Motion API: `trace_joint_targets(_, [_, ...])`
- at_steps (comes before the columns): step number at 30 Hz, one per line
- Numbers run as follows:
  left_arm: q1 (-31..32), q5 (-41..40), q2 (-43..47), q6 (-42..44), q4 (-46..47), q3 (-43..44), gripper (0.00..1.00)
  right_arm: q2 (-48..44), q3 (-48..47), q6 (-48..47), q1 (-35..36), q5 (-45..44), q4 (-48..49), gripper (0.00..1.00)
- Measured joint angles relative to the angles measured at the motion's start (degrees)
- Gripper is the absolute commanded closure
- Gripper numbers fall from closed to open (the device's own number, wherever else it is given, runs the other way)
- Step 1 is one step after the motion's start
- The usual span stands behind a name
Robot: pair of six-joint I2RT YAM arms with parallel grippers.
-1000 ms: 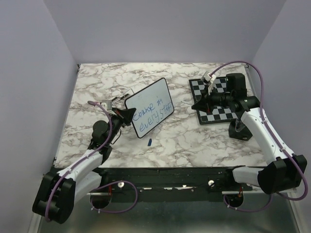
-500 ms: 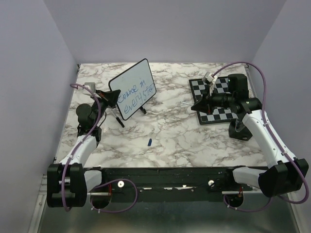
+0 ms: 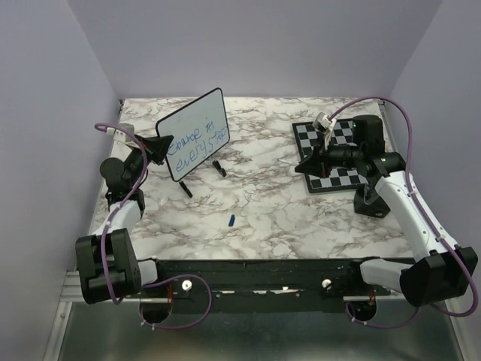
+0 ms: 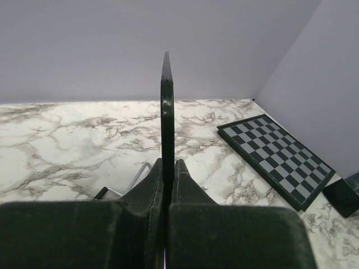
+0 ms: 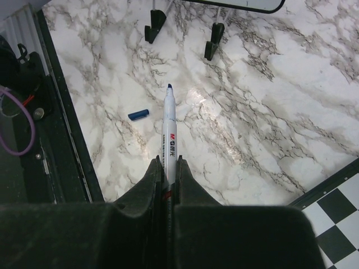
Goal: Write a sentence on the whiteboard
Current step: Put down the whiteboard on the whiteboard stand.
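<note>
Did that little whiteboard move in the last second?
Yes. The whiteboard went left and farther back, away from the chessboard and the blue cap.

Soft, even overhead light; the whiteboard [image 3: 192, 135] casts only faint shadow beneath itself. Just below the whiteboard, the table [image 5: 252, 112] shows mild glare.

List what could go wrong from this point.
1. The left gripper pinches the upright whiteboard only at one edge; it may pivot or slip from the jaws.
2. The right gripper holds the marker uncapped, its cap lying on the table; the tip could stain the marble or dry out.
</note>
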State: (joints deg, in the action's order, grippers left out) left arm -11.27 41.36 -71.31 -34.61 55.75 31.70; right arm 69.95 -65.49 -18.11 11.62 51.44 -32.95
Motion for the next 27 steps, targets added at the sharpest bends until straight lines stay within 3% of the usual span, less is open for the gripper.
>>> trace_joint_targets(13, [-5.14,7.76,-5.84,-4.37,12.11,-3.69,1.00,0.15,0.00,-0.61,0.00,1.88,-0.44,0.99])
trace_joint_targets(27, [-8.15,9.05,-5.29,-14.67,15.26,-6.19,1.00,0.15,0.00,-1.05,0.00,2.45,-0.83,0.99])
